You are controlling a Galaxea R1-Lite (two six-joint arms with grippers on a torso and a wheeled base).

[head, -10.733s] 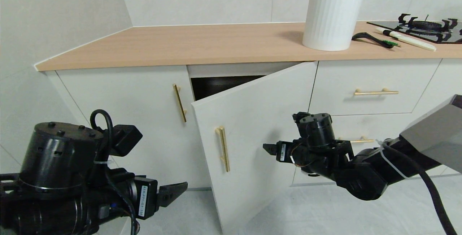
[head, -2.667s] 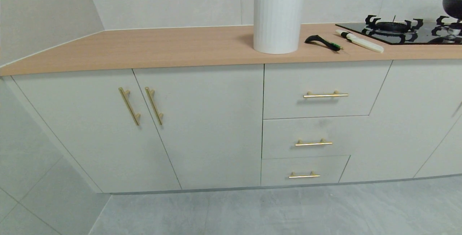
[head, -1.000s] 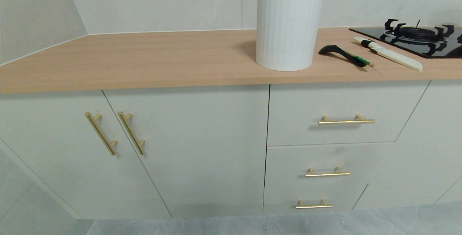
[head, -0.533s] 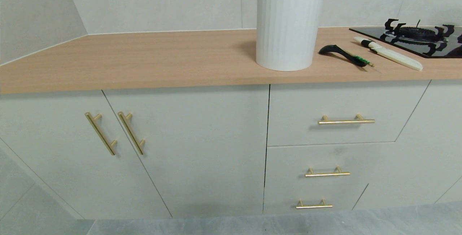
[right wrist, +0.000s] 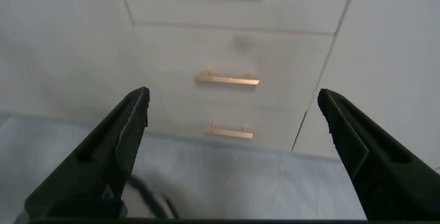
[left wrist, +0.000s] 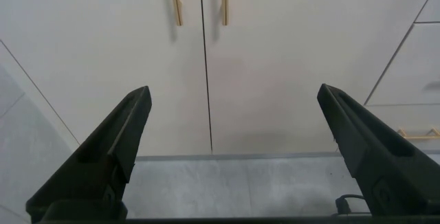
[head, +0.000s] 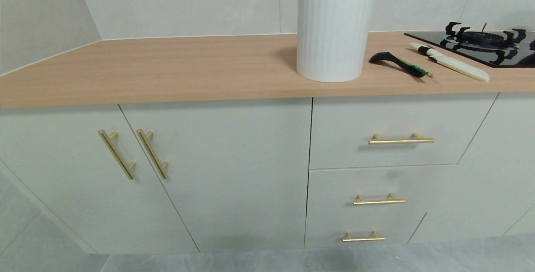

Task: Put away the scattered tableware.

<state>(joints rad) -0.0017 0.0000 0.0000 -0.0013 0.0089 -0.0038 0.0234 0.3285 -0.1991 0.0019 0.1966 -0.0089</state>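
Door status: the right-hand white cabinet door (head: 234,167), ajar some ten seconds earlier, sat flush beside its left-hand twin (head: 54,155), brass bar handles (head: 152,153) side by side. Read that as the cupboard stage closed out.

View: the head camera had moved nearer the pale wooden counter (head: 167,71) over the last few seconds. That was the camera, not the things. Nothing stirred in the final second.

Hands: your left hand (left wrist: 234,95) hung low before the seam of the two doors, fingers spread wide, nothing between them. Your right hand (right wrist: 234,97) faced the lower white drawers (right wrist: 234,52), likewise spread and empty. Ten seconds back both arms had been up at the open door.

Tableware left out, all on the counter towards the right:
- black curved-handled utensil with a green tip (head: 397,64), just beside the tall white ribbed cylindrical container (head: 334,25), not touching it.
- white-bladed knife with a black band (head: 449,62), lying slantwise between that utensil and the black glass gas hob (head: 480,42).

Judgement: two pieces remained to stow. Whether they belonged in the container or in the top drawer (head: 401,130) could not be told from here. The right hand was the nearer arm for both, and needed lifting to counter height first.
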